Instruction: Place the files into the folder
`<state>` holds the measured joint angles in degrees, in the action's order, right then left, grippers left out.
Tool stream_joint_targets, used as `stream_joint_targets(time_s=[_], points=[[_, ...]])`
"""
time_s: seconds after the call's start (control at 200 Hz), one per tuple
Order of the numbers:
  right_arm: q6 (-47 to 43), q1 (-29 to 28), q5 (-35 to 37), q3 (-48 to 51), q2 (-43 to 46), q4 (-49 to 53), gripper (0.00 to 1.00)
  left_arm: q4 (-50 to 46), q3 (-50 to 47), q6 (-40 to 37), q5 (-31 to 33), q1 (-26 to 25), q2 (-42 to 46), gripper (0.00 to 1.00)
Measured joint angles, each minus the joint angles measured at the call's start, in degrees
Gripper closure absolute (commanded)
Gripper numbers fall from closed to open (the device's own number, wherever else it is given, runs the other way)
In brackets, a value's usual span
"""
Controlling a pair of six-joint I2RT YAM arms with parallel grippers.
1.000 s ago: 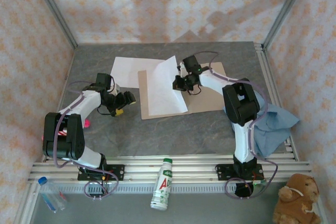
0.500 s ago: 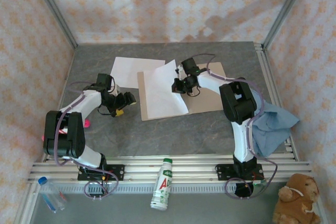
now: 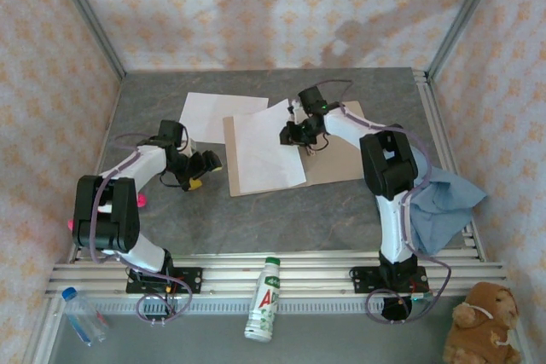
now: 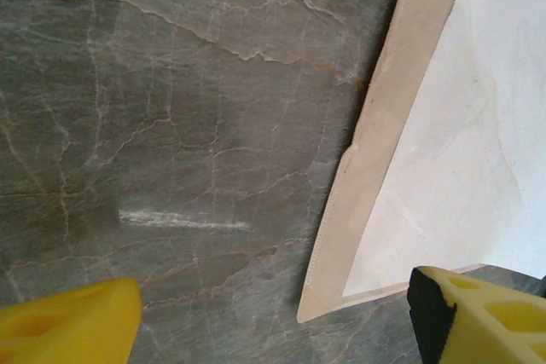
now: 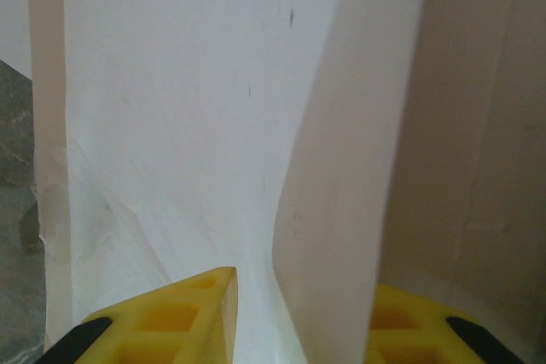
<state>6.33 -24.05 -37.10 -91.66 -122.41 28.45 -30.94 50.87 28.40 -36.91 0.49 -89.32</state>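
Folder [image 3: 341,155], tan, open on grey table [image 3: 281,210]: one white sheet [image 3: 264,151] across its left half, edge curling between slightly parted fingers of right gripper [image 3: 300,138]; second sheet [image 3: 213,112] at its far-left corner; left gripper [image 3: 205,166] spread wide, empty, beside its left edge.

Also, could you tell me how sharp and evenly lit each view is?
Top external: sharp, evenly lit, soft shadows on the back wall. Left wrist: marble table crisp, yellow fingertips slightly blurred. Right wrist: white sheet close to the lens, soft and pale.
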Motion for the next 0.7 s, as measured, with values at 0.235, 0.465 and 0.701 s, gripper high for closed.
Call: stream_joint_targets(time_s=[0.235,0.465,0.701], points=[[-0.92,0.98,-0.22,-0.72,-0.02,1.33,0.81,2.01,0.48,0.24,-0.17,-0.74,-2.99,0.19],[-1.05,0.96,-0.20,-0.72,-0.26,1.75,0.93,5.73,3.32,0.87,-0.48,-2.36,-7.26,0.33],[-1.05,0.96,0.15,-0.72,-1.90,1.75,0.98,9.84,5.84,1.62,-0.26,-4.63,-11.78,0.49]])
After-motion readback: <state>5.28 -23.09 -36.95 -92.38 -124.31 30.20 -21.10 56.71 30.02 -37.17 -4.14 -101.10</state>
